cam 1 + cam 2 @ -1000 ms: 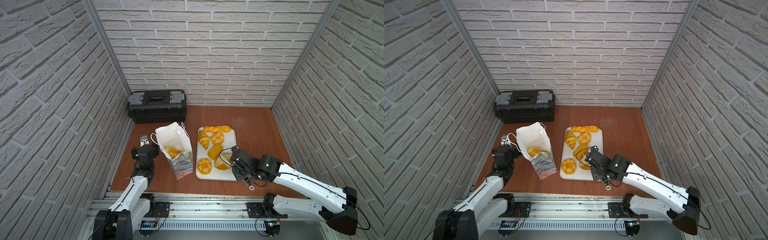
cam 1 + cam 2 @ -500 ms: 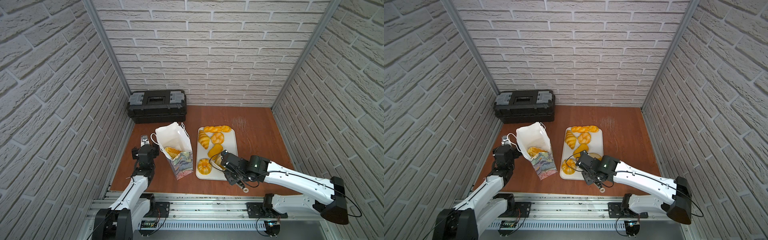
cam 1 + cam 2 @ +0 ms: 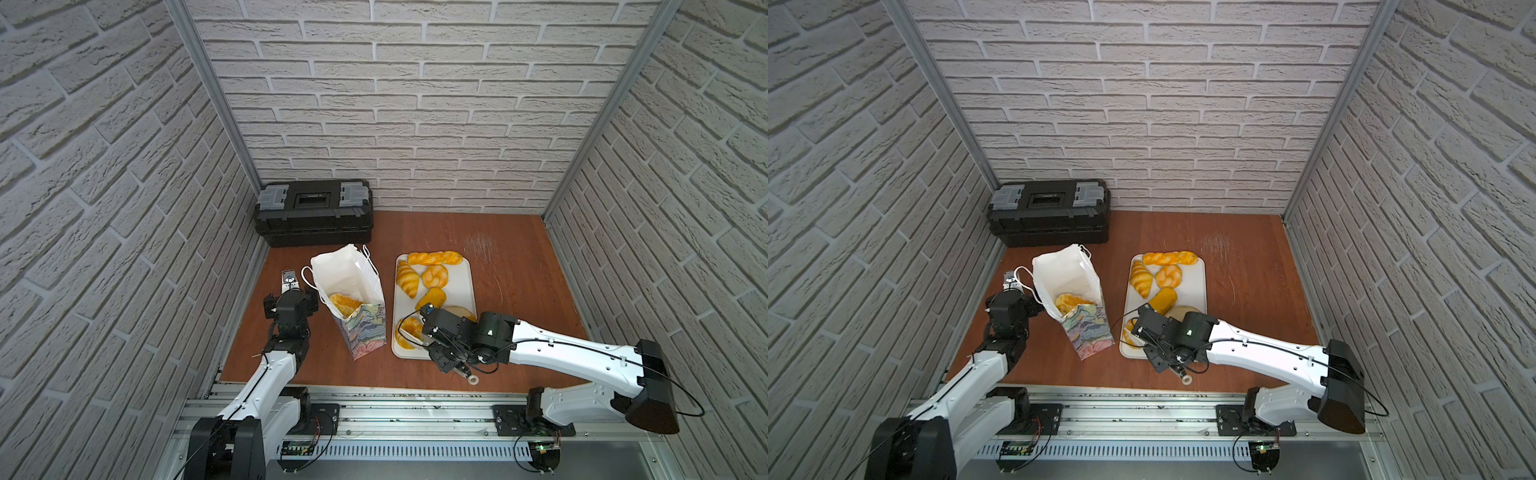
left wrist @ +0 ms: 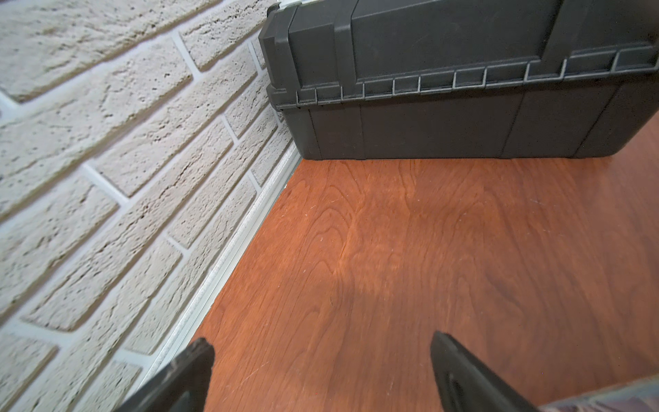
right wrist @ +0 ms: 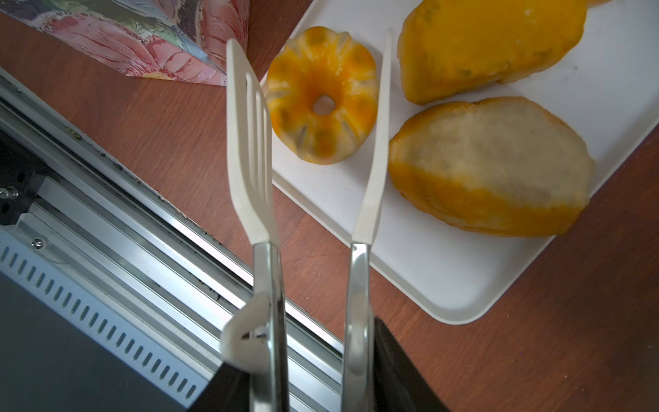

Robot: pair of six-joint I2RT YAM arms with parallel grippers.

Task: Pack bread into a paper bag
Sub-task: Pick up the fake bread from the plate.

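A red-brown wooden table point(image 3: 519, 270) is enclosed on three sides by white brick-patterned walls point(image 3: 415, 124), and an aluminium rail point(image 3: 395, 411) runs along its front edge. A black toolbox point(image 3: 313, 212) is set against the back wall. The bag point(image 3: 353, 299) stands towards the left of the table, and one bread piece point(image 3: 344, 302) is seen inside it. Just beside it, a white tray point(image 3: 465, 282) carries the stick point(image 3: 434, 258), croissant point(image 3: 406, 277), knot point(image 3: 435, 275), loaf point(image 3: 432, 298), ring point(image 5: 303, 71) and oval point(image 5: 488, 160).

Tongs point(image 5: 249, 160) are clamped in the right gripper point(image 5: 306, 356). Their white blades are spread, one on each side of the ring, and nothing is pinched. Whether a blade touches the ring cannot be told for certain. The left gripper point(image 4: 321, 340) is held wide apart over bare table beside the bag.
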